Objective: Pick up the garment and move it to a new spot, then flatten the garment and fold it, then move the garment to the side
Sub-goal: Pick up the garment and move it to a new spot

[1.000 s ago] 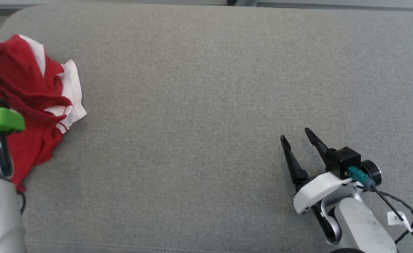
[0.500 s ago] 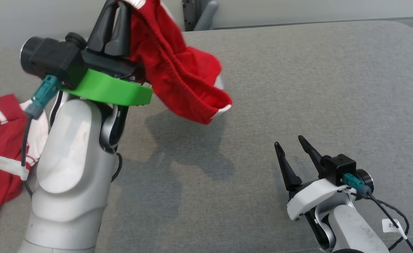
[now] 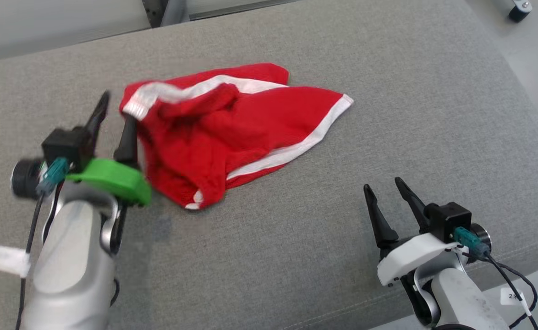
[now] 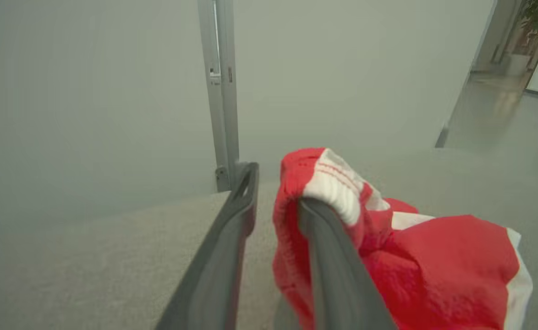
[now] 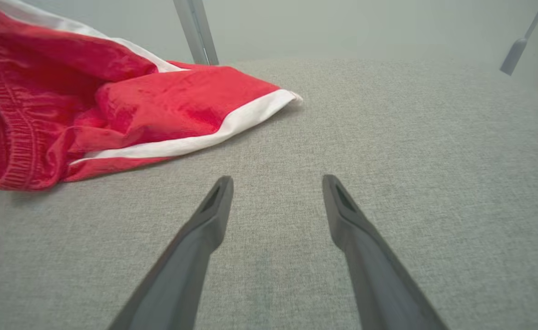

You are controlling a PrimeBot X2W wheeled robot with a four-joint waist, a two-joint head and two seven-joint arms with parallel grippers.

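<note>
Beside the garment (image 3: 232, 133), the left gripper (image 3: 118, 107) has just parted narrowly, leaving it crumpled on the bench (image 3: 296, 238), so flattening comes next; the right gripper (image 3: 382, 183) waits wide, empty.

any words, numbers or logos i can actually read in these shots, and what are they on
"2": first mark on the small white tag at the head view's lower right corner; what follows it is too small to read.
White band at the head view's lower left edge: blurred, no writing readable.
Red garment: white trim only, no print or logo visible.
</note>
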